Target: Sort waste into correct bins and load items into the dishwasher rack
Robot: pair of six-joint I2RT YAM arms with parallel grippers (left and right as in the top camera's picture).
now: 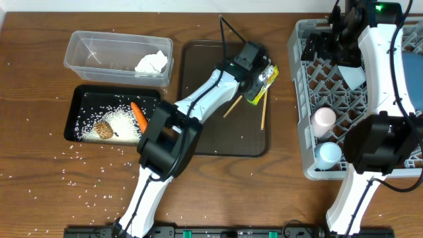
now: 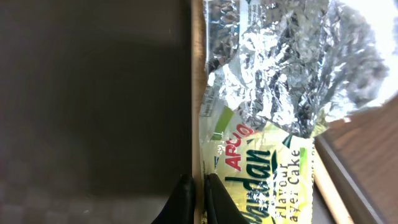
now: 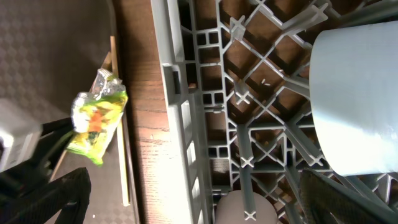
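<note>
Over the right edge of the brown serving tray (image 1: 198, 139), the left gripper (image 2: 199, 186) pinches the yellow-green foil wrapper (image 2: 273, 93), its jaws pressed nearly together on the packet's long edge. The wrapper juts out beyond the fingertips, crumpled silver lining at the far end and printed face toward the wrist camera. A pair of wooden chopsticks (image 1: 263, 111) lies on the tray just beside and below the packet.

At left, the clear tub (image 1: 86, 49) holds the crumpled white tissue (image 1: 152, 61). The black tray (image 1: 82, 99) in front of it carries loose white rice (image 1: 119, 119), the orange carrot (image 1: 139, 116) and the brown food lump (image 1: 102, 129). More grains are scattered across the wooden surface (image 1: 39, 192).

At right, the right gripper (image 3: 193, 180) hangs with fingers spread wide over the far corner of the grey dishwasher rack (image 1: 301, 99), holding nothing, a light-blue bowl (image 3: 360, 93) in the lattice just beside it. A pink cup (image 1: 324, 118) and a light-blue cup (image 1: 328, 153) sit nearer the rack's front, well apart from that gripper.
</note>
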